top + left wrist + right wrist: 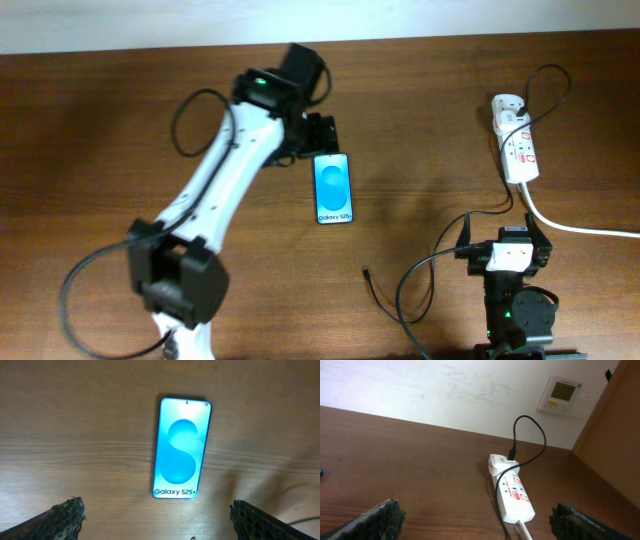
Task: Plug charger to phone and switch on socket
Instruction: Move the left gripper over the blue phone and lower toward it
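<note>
Overhead: shows the left gripper (322, 138) just past the top end of the phone (333, 188), not touching it. Puts the right gripper (512, 256) well short of the socket (516, 140), with the loose connector tip of the charger (366, 269) on the table (100, 120) off its left side.

Left wrist: shows fingers (62, 520) spread wide, phone flat ahead between them, screen up.

Right wrist: shows fingers (380, 520) spread too, socket ahead between them, charger plug in its far end.

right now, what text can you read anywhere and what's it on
"Galaxy S25+": on the white strip at one end of the phone screen.
Red markings on the socket: too small to read.
Display on the wall panel: too blurred to read.
</note>
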